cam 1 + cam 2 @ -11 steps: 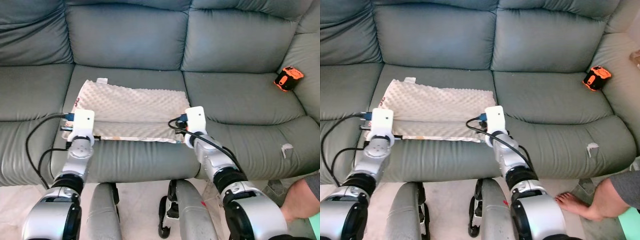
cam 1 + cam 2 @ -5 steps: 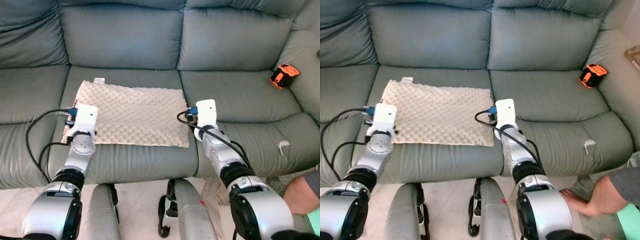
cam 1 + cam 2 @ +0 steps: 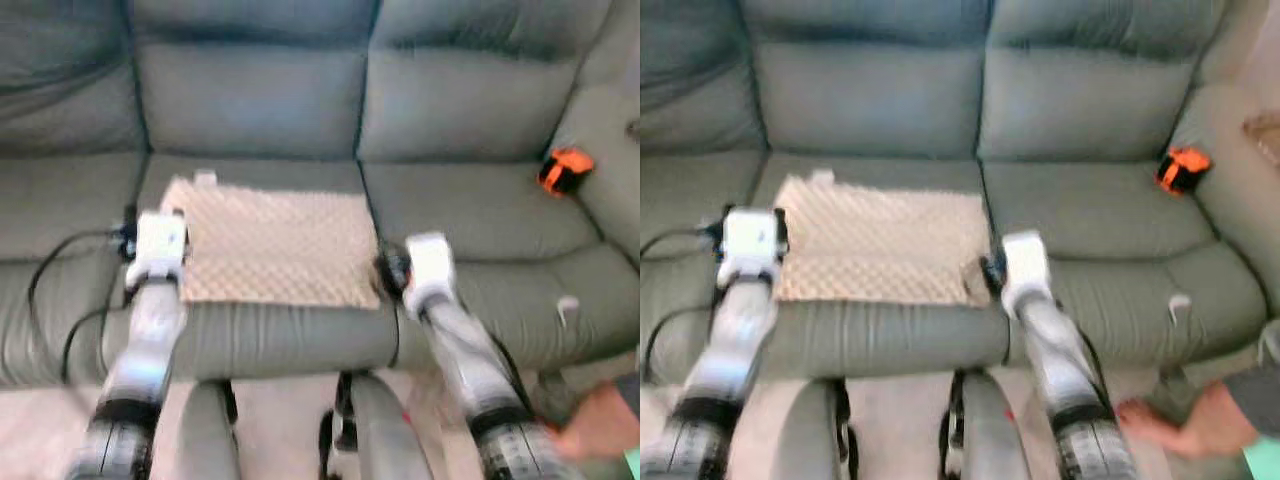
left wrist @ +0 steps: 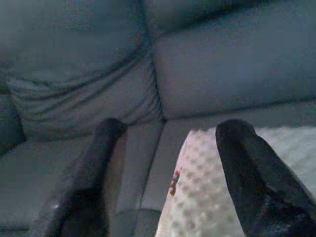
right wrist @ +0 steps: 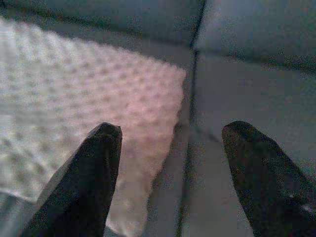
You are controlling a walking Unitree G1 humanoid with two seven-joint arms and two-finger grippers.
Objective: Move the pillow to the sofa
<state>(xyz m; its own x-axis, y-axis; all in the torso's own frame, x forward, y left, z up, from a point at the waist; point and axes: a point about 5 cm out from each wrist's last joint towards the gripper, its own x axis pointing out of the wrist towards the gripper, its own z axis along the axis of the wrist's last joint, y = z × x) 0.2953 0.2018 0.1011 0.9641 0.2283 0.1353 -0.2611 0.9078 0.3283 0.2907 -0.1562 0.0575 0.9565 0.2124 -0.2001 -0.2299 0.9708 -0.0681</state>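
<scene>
Pillow (image 3: pixel 275 245), beige and dimpled, lying flat on the middle seat cushion of the grey-green sofa (image 3: pixel 250 100), its front edge near the cushion's front lip, a small white tag at its back left corner. Blurred in both eye views.

Left gripper (image 4: pixel 163 143) at the pillow's left edge, over the seam between the left and middle cushions: fingers (image 4: pixel 247 177) spread wide apart, nothing between them, one over the dimpled fabric, the other over bare sofa leather. White wrist block of that arm beside the pillow's left side in the eye views, black cable looping off onto the left cushion.

Right gripper (image 5: pixel 168 148) at the pillow's front right corner, fingers (image 5: pixel 89 168) likewise wide apart and holding nothing, one above the pillow, the other above the neighbouring seat cushion, the corner and the cushion seam lying between them.

Orange and black object (image 3: pixel 562 170) resting far right on the sofa, against the armrest, well apart from the pillow. Small white scrap (image 3: pixel 567 305) on the front of the right cushion. Person's bare foot (image 3: pixel 1170 425) on the floor at the lower right.
</scene>
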